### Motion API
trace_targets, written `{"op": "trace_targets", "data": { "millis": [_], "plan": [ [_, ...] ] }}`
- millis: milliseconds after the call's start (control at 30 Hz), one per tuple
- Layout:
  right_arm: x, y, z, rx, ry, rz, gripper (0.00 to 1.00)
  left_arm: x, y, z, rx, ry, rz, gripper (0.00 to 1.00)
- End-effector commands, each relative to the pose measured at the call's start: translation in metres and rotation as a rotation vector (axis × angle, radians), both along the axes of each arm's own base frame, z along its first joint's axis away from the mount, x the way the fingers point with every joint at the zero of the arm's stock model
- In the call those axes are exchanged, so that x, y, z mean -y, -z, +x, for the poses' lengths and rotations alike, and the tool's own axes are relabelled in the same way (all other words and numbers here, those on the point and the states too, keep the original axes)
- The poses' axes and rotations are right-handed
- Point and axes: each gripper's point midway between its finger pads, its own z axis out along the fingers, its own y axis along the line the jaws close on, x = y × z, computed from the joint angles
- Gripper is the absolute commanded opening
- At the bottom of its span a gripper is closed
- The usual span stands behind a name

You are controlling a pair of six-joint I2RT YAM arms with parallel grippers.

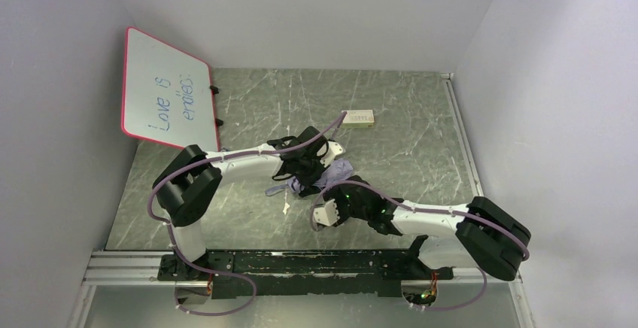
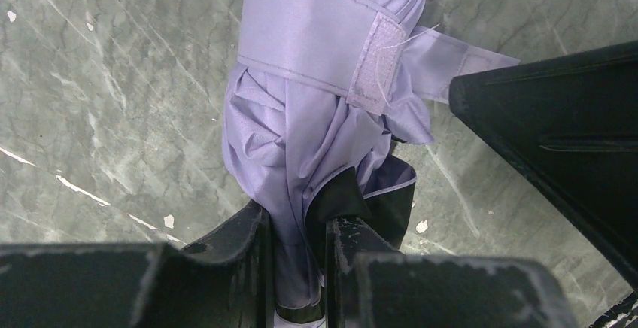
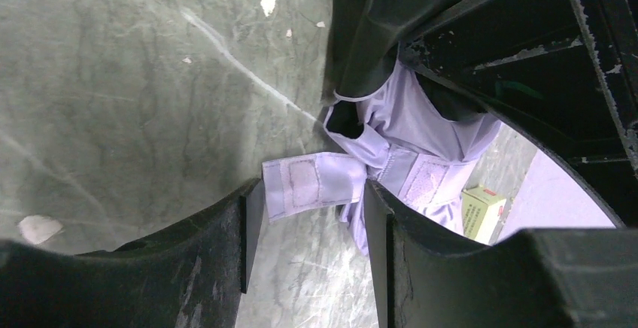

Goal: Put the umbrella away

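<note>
1. While the left gripper [image 2: 297, 241] is clamped nearly closed on one end of the umbrella [image 2: 301, 125], the bundle sits at the middle of the table [image 1: 421, 140], between my two arms.
2. Done so far, as I judge it: the canopy is collapsed and gathered into a roll, and the strap [image 2: 316, 50] runs around it.
3. Not done: the strap's loose end [image 3: 312, 183], fastening patch facing up, sticks out free of the roll.
4. The right gripper [image 3: 312, 223] has its jaws about half apart on either side of that loose end. I see no pinch on it, so I count that gripper as empty.
5. Left to do: take the loose end, press it onto its mating patch, then set the umbrella away. Where it goes, I cannot tell from these views.
</note>
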Motion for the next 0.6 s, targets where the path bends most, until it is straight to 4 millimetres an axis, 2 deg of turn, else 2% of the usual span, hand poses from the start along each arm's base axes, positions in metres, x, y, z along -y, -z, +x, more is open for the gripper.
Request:
{"op": "trace_targets", "data": {
  "millis": [0,200,333,433,567],
  "plan": [
    [0.002,0.006,0.007,-0.008,0.033,0.004,0.55,-0.09,0.069,-0.031,-0.128,-0.041,0.381,0.05],
    [0.001,0.002,0.022,-0.004,0.081,0.05,0.55,-0.091,0.068,-0.031,-0.125,-0.043,0.383,0.05],
    [-0.001,-0.009,0.029,-0.022,0.148,0.139,0.55,-0.091,0.069,-0.031,-0.125,-0.044,0.386,0.05],
    [-0.01,-0.025,0.023,-0.081,0.187,0.261,0.54,-0.092,0.069,-0.031,-0.126,-0.042,0.387,0.05],
    [-0.018,-0.057,0.008,-0.183,0.25,0.485,0.54,-0.091,0.069,-0.031,-0.126,-0.042,0.386,0.05]
  ]
}}
